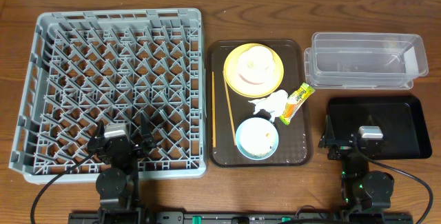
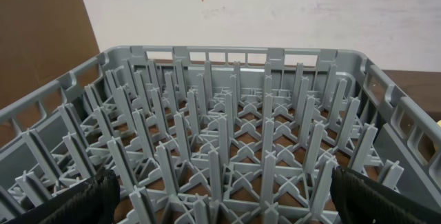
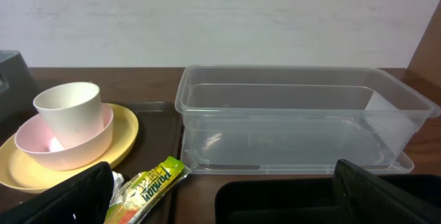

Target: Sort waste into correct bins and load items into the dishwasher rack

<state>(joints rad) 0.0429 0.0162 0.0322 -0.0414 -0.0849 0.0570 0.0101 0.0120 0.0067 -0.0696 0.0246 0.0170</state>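
Note:
The grey dishwasher rack (image 1: 110, 86) fills the left and holds nothing; it also shows in the left wrist view (image 2: 227, 127). The yellow plate (image 1: 272, 79) carries the pink bowl (image 1: 242, 69) with the white cup (image 1: 255, 58) in it. The white napkin (image 1: 271, 103) and snack wrapper (image 1: 298, 102) lie beside it. The light blue bowl (image 1: 257, 139) holds rice scraps. Chopsticks (image 1: 227, 110) lie on the left of the brown tray. The clear container (image 1: 365, 60) and black tray (image 1: 386, 114) are at the right. My left gripper (image 1: 118, 124) is open over the rack's near edge. My right gripper (image 1: 370, 124) is open over the black tray.
The brown serving tray (image 1: 296, 151) sits between the rack and the bins. In the right wrist view the cup (image 3: 67, 110), plate (image 3: 120, 131), wrapper (image 3: 145, 186), clear container (image 3: 296, 114) and black tray (image 3: 275, 200) lie ahead. A pale wall stands behind the table.

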